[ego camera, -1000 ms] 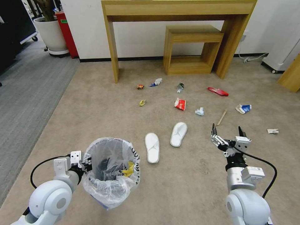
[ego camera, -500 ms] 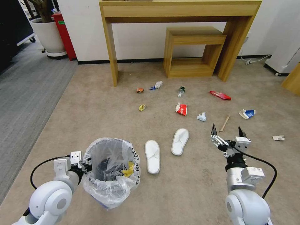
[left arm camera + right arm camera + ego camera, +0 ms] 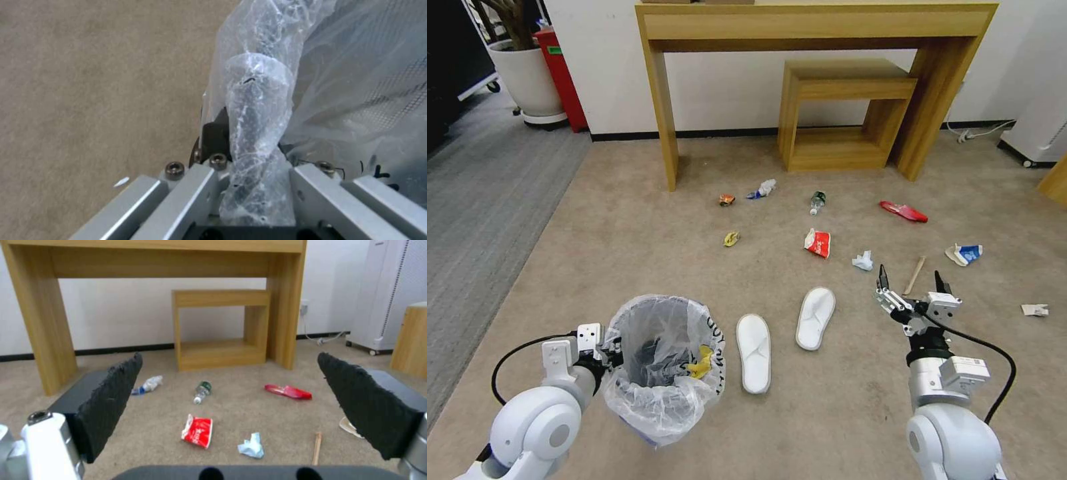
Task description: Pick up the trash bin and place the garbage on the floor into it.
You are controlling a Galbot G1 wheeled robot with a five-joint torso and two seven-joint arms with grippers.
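- Here, the right gripper [image 3: 911, 280] hovered with its fingers [image 3: 114, 396] spread wide and empty, above the beige carpet [image 3: 627, 227].
- Just beyond them lay the wooden stick [image 3: 914, 275], long axis running near to far, slightly right; the crumpled white tissue [image 3: 863, 261] sat far-left of the tips.
- The left gripper [image 3: 249, 186] pinched the bagged rim of the trash bin [image 3: 664, 363], near left.
- By my judgement, the right arm was much nearer this litter.

left gripper [image 3: 608, 349] grips the trash bin [image 3: 664, 365]; right gripper [image 3: 912, 283] hovers, jaws apart.
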